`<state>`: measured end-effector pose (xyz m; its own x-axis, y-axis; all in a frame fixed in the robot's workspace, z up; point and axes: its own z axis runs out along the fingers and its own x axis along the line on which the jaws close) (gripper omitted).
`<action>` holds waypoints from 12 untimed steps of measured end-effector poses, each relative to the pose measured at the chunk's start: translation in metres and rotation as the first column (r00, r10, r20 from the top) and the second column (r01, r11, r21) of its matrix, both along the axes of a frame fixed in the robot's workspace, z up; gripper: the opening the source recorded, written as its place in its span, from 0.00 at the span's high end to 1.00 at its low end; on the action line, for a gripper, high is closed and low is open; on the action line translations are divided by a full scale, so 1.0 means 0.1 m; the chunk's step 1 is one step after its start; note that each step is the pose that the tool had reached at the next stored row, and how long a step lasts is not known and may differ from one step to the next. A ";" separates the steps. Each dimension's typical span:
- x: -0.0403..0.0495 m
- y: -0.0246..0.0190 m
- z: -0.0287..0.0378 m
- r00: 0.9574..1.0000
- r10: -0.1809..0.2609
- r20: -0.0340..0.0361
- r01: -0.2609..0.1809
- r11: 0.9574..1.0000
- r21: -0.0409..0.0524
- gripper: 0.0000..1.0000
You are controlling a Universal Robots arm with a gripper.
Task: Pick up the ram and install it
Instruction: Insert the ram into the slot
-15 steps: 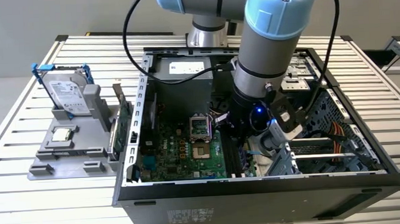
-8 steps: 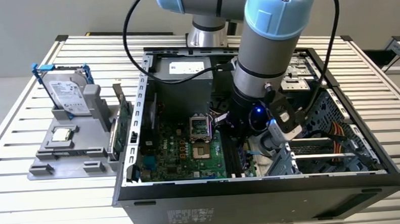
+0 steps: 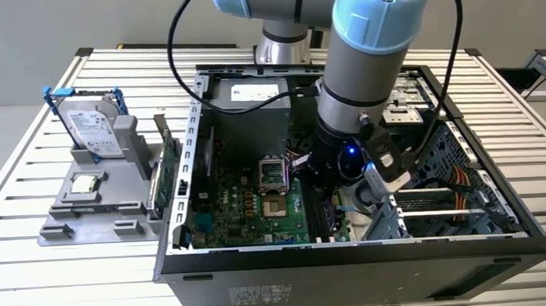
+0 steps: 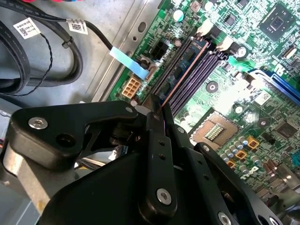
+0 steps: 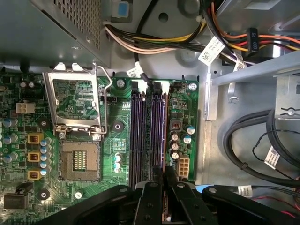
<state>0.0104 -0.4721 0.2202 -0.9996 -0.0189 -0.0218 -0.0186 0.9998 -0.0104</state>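
Exterior view: arm reaches steeply down into the open computer case, case walls close around the wrist. Gripper fingers narrow, clamped on the ram, which stands on edge in the motherboard slots. Ram's lower edge hidden by slot walls.

A slatted metal table carries an open computer case and a grey holder.

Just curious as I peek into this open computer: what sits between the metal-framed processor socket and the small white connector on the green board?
In the first wrist view, a dark-ringed screw hole and small parts lie between the processor socket and the white connector.
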 end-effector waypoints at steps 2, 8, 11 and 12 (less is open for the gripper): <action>-0.001 0.000 0.000 1.000 -0.002 0.000 0.002 1.000 0.000 1.00; -0.001 0.000 -0.027 1.000 -0.009 0.000 0.009 1.000 0.000 1.00; -0.001 0.000 -0.035 1.000 -0.012 0.000 0.012 1.000 0.000 1.00; -0.002 0.000 -0.036 1.000 -0.013 0.000 0.013 1.000 0.000 1.00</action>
